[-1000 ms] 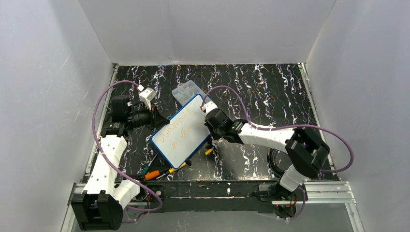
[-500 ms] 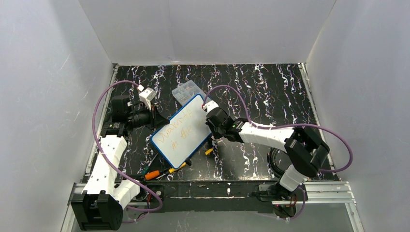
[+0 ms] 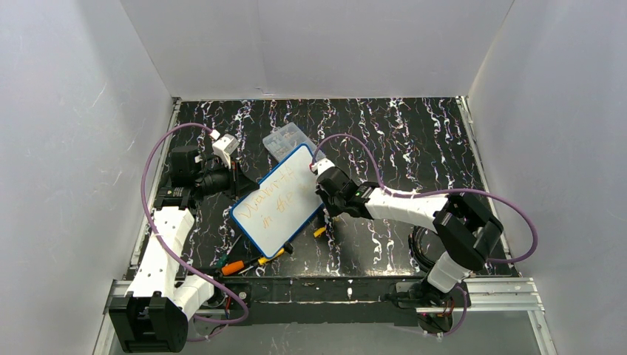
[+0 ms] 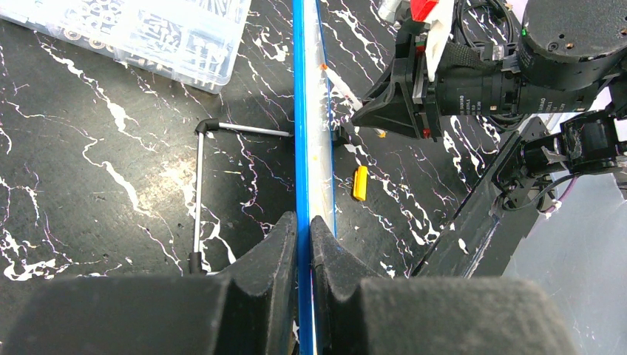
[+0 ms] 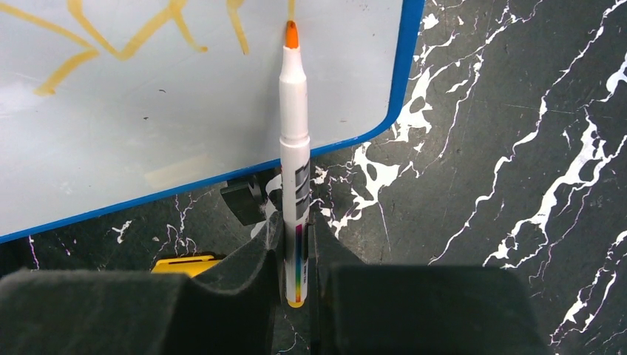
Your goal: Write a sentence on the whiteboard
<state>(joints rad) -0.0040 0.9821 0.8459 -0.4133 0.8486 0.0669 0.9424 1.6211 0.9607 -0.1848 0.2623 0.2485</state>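
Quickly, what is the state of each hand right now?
Left hand: closed on the edge of the whiteboard.
Right hand: closed, holding the orange marker.

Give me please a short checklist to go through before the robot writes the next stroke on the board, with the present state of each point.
1. Marker grip: the right hand is shut on the marker, which stands straight between the fingers: ok.
2. Tip contact: the orange tip is over the whiteboard at the end of a stroke, but whether it touches: cannot tell.
3. Board hold: the left hand is shut on the blue edge of the board: ok.
4. Room to write: there is bare white surface beside and below the sentence: ok.
5. Way free: the clear box lies at the far end of the board, away from the marker: ok.
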